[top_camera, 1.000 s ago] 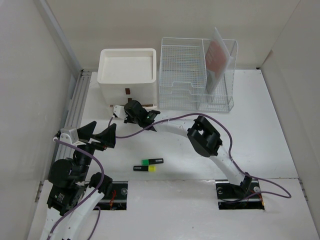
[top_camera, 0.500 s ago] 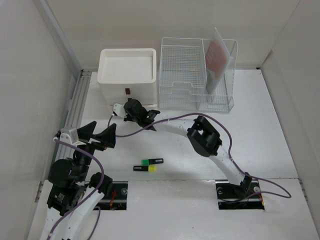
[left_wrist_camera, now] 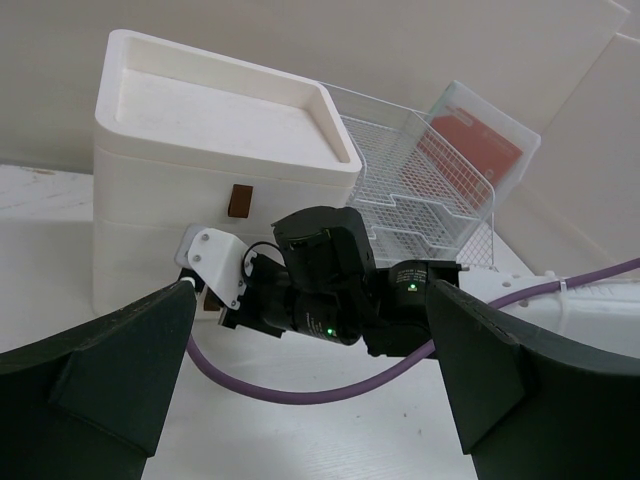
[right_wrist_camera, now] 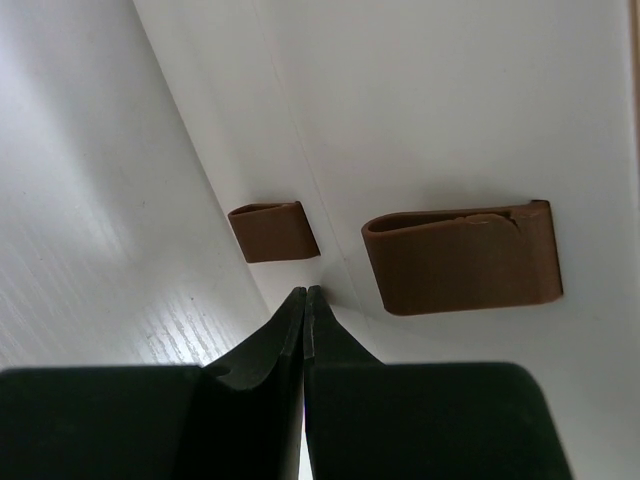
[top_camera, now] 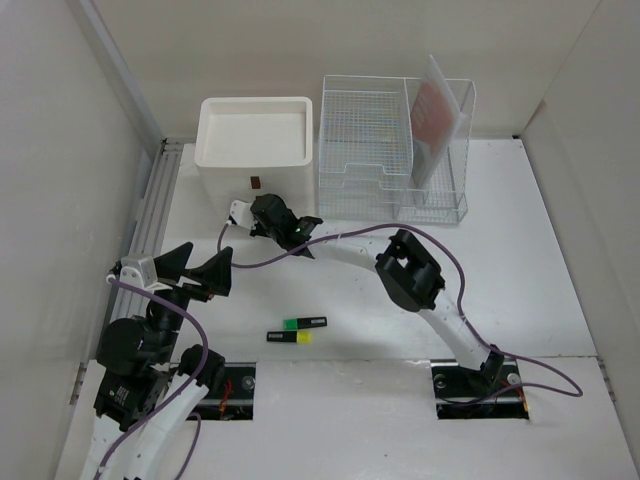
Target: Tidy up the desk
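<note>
The desk [top_camera: 520, 270] is a white tabletop enclosed by beige walls. A white three-drawer box [top_camera: 256, 132] with brown handles [top_camera: 256, 183] stands at the back left. My right gripper [top_camera: 265, 204] is shut and empty, its tips [right_wrist_camera: 305, 292] close to the box front between two brown handles [right_wrist_camera: 460, 258], [right_wrist_camera: 275, 232]. My left gripper [top_camera: 192, 270] is open and empty above the desk's left side, pointing at the box [left_wrist_camera: 210, 130] and at the right arm's wrist [left_wrist_camera: 320, 270]. A green highlighter [top_camera: 304, 323] and a yellow highlighter [top_camera: 290, 337] lie at the front centre.
A clear wire letter tray [top_camera: 368, 150] with a file holder [top_camera: 440, 150] holding a reddish sheet stands at the back, right of the box. The right arm's purple cable [top_camera: 340, 238] hangs over the middle. An aluminium rail [top_camera: 152, 215] runs along the left wall.
My right gripper has moved a little farther back, closer to the drawer box front. The left arm and the highlighters have not moved.
</note>
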